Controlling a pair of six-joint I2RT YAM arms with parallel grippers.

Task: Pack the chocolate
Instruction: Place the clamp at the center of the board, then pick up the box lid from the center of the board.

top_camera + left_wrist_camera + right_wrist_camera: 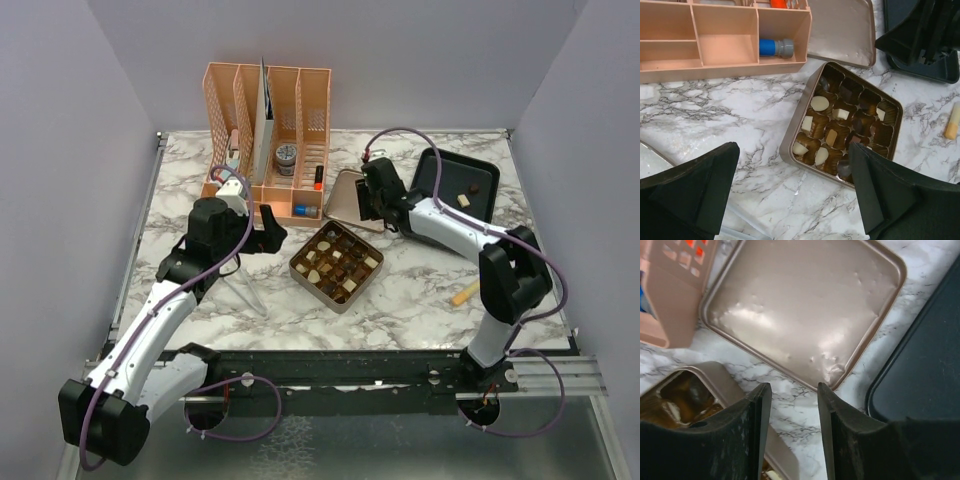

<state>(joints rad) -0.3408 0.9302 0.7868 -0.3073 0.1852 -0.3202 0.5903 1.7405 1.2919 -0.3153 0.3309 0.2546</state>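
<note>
L hand (268, 232): spread wide, empty, prob. held off so tin stays reachable. Just right of it, gold tin (293, 266), chocolate (336, 262) in cells. R hand (794, 389): gap narrow, nothing gripped; lid (805, 310) just ahead on worktop (805, 412), prob. lining up rim pinch.

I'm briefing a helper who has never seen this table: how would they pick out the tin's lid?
Start at the pink organizer at the back of the marble table. Between it and the black tray on the right lies the lid, behind the open gold tin. It is the only flat, plain gold square, with no compartments and nothing in it.
</note>
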